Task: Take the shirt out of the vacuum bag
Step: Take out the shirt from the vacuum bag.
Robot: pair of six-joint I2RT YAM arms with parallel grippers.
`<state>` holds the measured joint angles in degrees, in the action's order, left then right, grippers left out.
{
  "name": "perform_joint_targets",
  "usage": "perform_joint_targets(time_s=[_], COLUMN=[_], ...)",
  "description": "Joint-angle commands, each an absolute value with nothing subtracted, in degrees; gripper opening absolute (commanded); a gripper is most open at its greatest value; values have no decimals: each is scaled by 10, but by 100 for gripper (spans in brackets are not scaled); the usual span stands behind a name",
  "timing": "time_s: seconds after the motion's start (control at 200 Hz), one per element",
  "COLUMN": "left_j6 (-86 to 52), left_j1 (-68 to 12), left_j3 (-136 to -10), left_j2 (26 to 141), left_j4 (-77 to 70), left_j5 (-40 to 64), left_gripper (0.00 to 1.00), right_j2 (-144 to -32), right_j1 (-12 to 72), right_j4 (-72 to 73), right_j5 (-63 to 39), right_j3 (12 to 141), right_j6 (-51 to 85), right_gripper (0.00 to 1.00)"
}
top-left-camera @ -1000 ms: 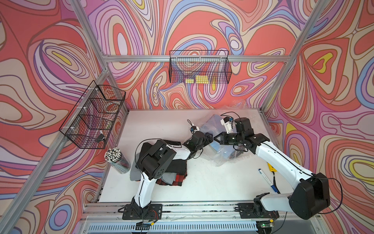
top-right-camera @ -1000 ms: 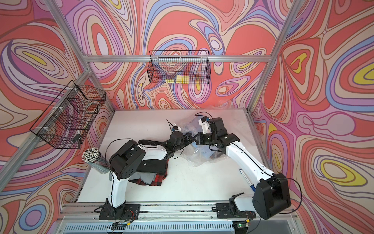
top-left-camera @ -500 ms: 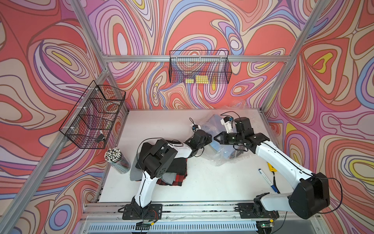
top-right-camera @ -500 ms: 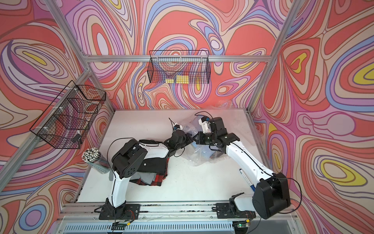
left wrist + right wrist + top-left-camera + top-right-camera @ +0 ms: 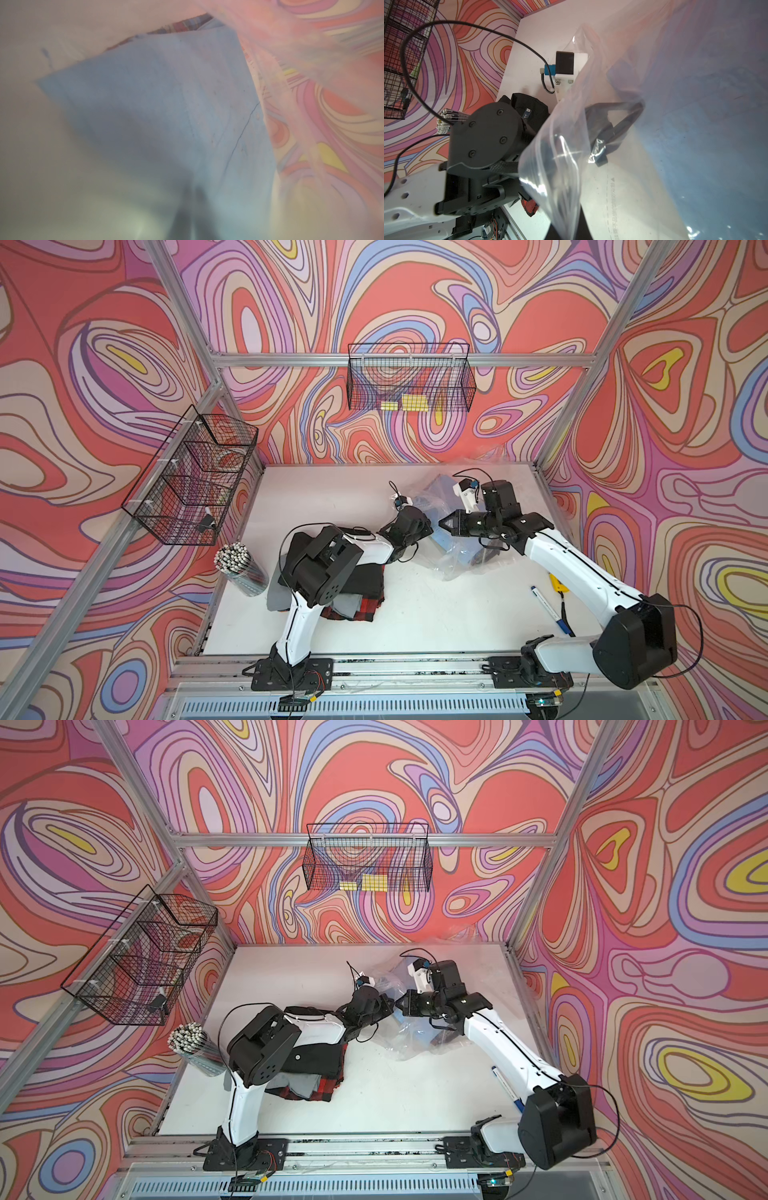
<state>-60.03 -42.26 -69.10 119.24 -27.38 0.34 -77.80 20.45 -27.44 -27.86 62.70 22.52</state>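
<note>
The vacuum bag (image 5: 457, 568) (image 5: 409, 1046) lies crumpled and clear at the table's right centre. The blue shirt (image 5: 441, 538) (image 5: 166, 104) (image 5: 695, 124) is folded inside it. My left gripper (image 5: 430, 531) (image 5: 390, 1007) reaches into the bag's mouth. In the blurred left wrist view its dark fingers meet on the blue cloth, so the left gripper (image 5: 193, 199) is shut on it. My right gripper (image 5: 442, 524) (image 5: 400, 1004) (image 5: 571, 234) faces the left one, shut on the bag's (image 5: 633, 187) lifted edge.
A pile of folded black, grey and red plaid clothes (image 5: 357, 593) lies under the left arm. A cup of sticks (image 5: 241, 568) stands at the left edge. A pen (image 5: 548, 610) and a yellow item (image 5: 557, 583) lie by the right arm. Wire baskets (image 5: 409, 381) (image 5: 191, 477) hang on the walls.
The left gripper's jaws have closed inside the bag's mouth while that arm stayed almost in place. The right gripper has kept holding the bag's edge.
</note>
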Motion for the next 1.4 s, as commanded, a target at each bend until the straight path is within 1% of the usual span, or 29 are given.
perform_joint_targets(time_s=[0.0,0.05,0.135,0.23,0.596,0.741,0.811,0.831,0.871,1.112,1.267,1.352,1.397], left_j6=[-599,-597,-582,-569,-560,-557,-564,-568,-574,-579,-573,-571,-570], left_j1=[-420,-420,-421,-421,-421,-422,-422,-422,-422,-422,-420,-415,-413], left_j3=[-660,-654,-653,-660,-701,-752,-763,-766,-771,-784,-800,-806,-806], left_j2=[1153,1146,1138,1140,1191,1212,1228,1231,1238,1248,1257,1256,1254], left_j4=[-248,-239,-230,-222,-218,-151,-145,-142,-140,-148,-135,-132,-136], left_j5=[-6,-15,-26,-37,-56,-71,-72,-72,-72,-71,-70,-66,-64], left_gripper=[51,60,64,71,75,75,76,78,79,73,65,57,48], right_j2=[-765,-764,-764,-763,-759,-758,-762,-764,-765,-760,-759,-758,-758], right_j1=[208,209,209,209,209,209,209,209,209,209,209,209,209], right_j4=[-253,-248,-244,-234,-214,-212,-215,-217,-220,-226,-236,-240,-241], right_j5=[-279,-279,-280,-283,-290,-290,-290,-290,-290,-289,-286,-287,-286], right_j3=[621,617,613,607,598,592,595,596,599,603,614,619,620], right_j6=[219,220,221,224,227,222,218,217,215,217,216,217,217], right_gripper=[0,0,0,0,0,0,0,0,0,0,0,0,0])
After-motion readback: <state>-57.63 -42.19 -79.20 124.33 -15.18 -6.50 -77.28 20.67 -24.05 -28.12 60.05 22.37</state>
